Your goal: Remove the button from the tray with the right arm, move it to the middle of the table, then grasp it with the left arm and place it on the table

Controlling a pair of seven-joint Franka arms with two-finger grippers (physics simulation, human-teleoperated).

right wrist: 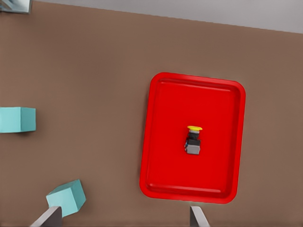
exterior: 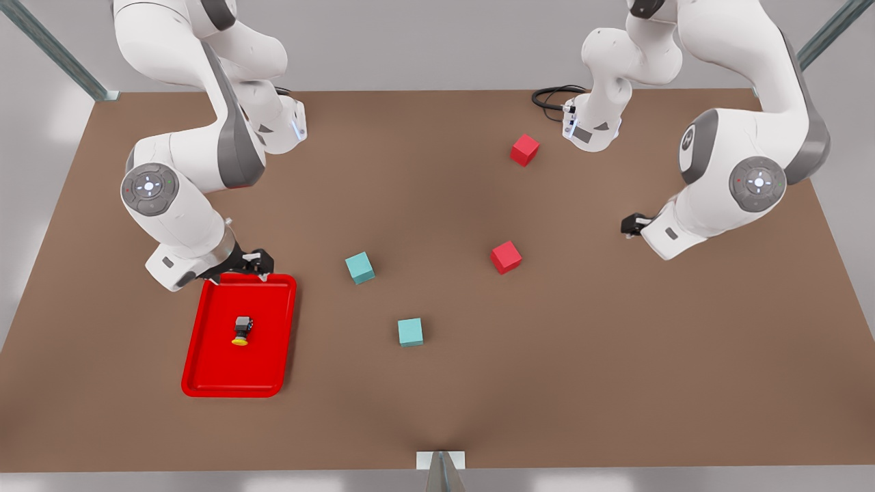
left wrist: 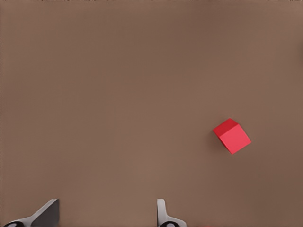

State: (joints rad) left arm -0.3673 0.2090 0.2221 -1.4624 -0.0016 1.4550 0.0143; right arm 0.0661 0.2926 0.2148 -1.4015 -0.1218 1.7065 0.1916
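Observation:
The button, a yellow cap on a dark body, lies on its side near the middle of the red tray at the front view's left. In the right wrist view the button rests in the tray beyond my open fingers. My right gripper hovers over the tray's far rim, open and empty; its fingertips frame the right wrist view's edge. My left gripper waits above the brown table at the front view's right, open and holding nothing.
Two teal cubes sit mid-table right of the tray. One red cube lies near the centre, seen from the left wrist. Another red cube is at the back. A black cable lies by the far arm base.

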